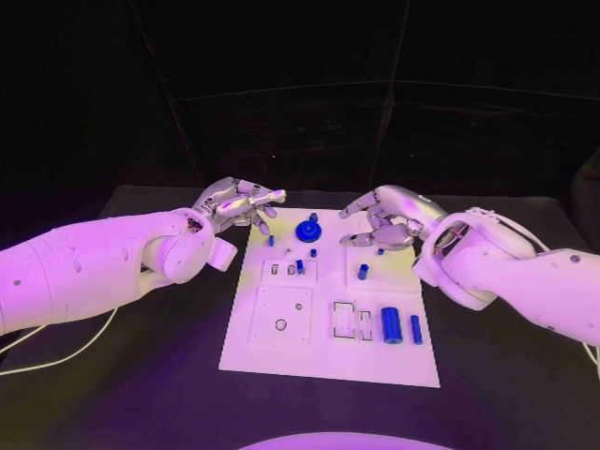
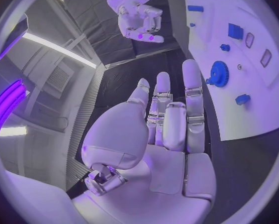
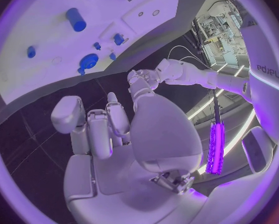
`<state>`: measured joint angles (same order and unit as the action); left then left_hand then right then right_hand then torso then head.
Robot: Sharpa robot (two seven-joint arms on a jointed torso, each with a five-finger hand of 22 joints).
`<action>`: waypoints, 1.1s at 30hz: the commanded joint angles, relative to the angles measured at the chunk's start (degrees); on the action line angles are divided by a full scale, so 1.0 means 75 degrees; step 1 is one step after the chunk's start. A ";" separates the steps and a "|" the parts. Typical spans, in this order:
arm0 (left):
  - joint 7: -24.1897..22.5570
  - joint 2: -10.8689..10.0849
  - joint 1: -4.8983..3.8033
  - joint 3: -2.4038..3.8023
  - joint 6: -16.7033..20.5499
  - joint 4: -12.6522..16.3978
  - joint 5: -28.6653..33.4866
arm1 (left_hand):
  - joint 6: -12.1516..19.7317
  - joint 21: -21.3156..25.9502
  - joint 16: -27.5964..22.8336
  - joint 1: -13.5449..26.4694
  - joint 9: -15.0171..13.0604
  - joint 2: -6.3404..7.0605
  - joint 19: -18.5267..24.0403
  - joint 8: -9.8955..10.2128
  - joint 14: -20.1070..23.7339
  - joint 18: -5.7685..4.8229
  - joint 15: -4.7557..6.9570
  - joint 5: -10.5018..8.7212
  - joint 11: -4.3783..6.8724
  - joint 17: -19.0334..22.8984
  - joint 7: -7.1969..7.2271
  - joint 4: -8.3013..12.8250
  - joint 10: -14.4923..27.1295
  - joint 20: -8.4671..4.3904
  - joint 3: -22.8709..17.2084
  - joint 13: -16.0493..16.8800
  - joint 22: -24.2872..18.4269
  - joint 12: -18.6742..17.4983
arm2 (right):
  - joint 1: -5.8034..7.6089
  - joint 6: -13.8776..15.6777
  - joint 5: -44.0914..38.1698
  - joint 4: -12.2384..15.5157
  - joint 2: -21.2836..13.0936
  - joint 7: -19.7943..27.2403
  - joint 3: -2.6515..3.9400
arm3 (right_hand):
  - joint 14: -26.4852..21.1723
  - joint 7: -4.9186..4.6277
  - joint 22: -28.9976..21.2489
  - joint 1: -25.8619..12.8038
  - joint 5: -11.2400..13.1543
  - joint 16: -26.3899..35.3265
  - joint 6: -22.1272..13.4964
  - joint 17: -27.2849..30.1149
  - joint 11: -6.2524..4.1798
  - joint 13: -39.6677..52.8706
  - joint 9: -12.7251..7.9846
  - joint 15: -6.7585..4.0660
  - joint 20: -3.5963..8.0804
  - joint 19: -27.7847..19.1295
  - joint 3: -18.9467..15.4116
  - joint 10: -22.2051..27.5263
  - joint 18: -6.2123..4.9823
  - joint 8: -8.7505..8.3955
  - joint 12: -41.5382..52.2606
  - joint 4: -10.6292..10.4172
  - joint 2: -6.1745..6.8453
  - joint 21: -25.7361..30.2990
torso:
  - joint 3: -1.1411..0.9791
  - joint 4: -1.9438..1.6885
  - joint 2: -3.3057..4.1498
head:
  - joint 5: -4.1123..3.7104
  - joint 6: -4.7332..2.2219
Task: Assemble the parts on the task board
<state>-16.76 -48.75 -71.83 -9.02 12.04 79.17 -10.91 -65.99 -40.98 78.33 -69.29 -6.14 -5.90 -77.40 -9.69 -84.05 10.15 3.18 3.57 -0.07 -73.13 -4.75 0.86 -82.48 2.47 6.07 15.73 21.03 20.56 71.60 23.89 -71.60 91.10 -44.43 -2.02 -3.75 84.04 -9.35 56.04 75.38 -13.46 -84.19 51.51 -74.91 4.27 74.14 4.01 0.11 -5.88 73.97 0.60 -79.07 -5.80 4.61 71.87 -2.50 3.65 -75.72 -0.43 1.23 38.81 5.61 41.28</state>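
From the head view I am holding my left hand (image 1: 241, 202) and right hand (image 1: 382, 221), both empty with fingers loosely apart, over the far end of the flat white plastic task board (image 1: 330, 361), and through my left wrist I am eyeing the small blue toothed gear (image 2: 219, 74) standing there, likely light, rigid and slick, best pinched by its rim.

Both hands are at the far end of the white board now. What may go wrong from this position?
1. The left hand and right hand flank the blue gear closely; reaching together, their fingers might collide.
2. Small blue pegs stand near the gear; a lowering hand could knock them over.
3. The blue cylinder lies loose on the task board near its front; a bump to the board might roll it off.
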 commanded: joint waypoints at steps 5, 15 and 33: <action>0.3495 0.0216 -0.0284 0.0011 -0.1228 0.0061 -0.3146 | 0.0285 -0.2305 0.1008 0.0584 -0.0698 0.0030 0.0070 -0.1027 -0.0616 -0.0329 0.0110 -0.0072 0.0054 -0.1478 0.0107 -0.0652 0.0933 -0.0070 0.0258 0.3580 0.2590 0.3855 | 0.0231 -0.0118 0.1736 0.0053 -0.0668 0.0471 0.0003 | 0.0394 0.0029 -0.0068 0.0092 -0.0198 0.0066 0.0152 -0.0247 -0.0035 -0.0044 0.0017 -0.0066 0.0014 -0.0050 -0.0043 0.0024 -0.0092 0.0080 -0.0049 0.0056 -0.0070 0.0079 | -0.0067 0.0053 -0.0207 | 0.0063 0.0098; 0.5620 0.0970 -0.0519 -0.0010 -0.2181 -0.0334 -0.4910 | 0.1249 -0.4319 0.1505 0.0514 -0.2072 -0.0150 -0.0628 -0.2854 -0.0775 -0.0702 0.0223 -0.0075 0.0159 -0.2172 0.0240 -0.1297 0.1186 -0.0124 0.0726 0.5208 0.5425 0.5658 | 0.0314 -0.0361 0.1905 -0.0074 -0.0951 0.0047 0.0001 | 0.0267 0.0056 -0.0825 0.0033 -0.0354 0.0414 0.0145 0.0292 -0.0064 -0.0508 0.0006 -0.0102 0.0053 -0.0354 -0.0216 0.0313 -0.0215 0.0123 -0.0563 -0.0039 -0.0046 0.0515 | -0.0147 0.0066 -0.0293 | 0.0130 0.0146; 0.6167 0.2014 -0.0642 -0.0111 -0.2846 -0.1147 -0.5762 | 0.1627 -0.4916 0.1556 0.0704 -0.3010 -0.0108 -0.0776 -0.3929 -0.0793 -0.0821 0.0298 -0.0098 0.0275 -0.2249 0.0371 -0.1830 0.0942 -0.0212 0.1232 0.5848 0.6312 0.6351 | 0.0362 -0.0594 0.1923 -0.0243 -0.0917 -0.0343 0.0001 | 0.0254 0.0068 -0.1147 0.0071 -0.0695 0.0556 0.0124 0.0441 -0.0080 -0.0647 0.0001 -0.0122 0.0077 -0.0423 -0.0314 0.0371 -0.0258 0.0169 -0.0683 -0.0117 -0.0035 0.0746 | -0.0143 0.0067 -0.0267 | 0.0119 0.0220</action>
<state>27.98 -33.83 -76.51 -9.84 -6.80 70.80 -52.21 -54.13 -77.68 89.83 -64.43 -28.68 -6.72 -82.73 -38.85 -83.95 4.82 5.12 2.88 1.85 -74.94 -2.03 -12.65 -75.05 0.96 15.30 59.51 68.32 67.94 74.17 20.18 -57.57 89.28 -51.40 -3.88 -3.78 84.04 -9.02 47.48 75.65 -18.44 -80.33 52.21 -71.60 3.79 69.37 4.06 -0.32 -5.41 71.04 -1.40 -76.54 -6.69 5.60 66.93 -3.39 3.37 -70.39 -1.59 1.83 36.74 6.58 42.92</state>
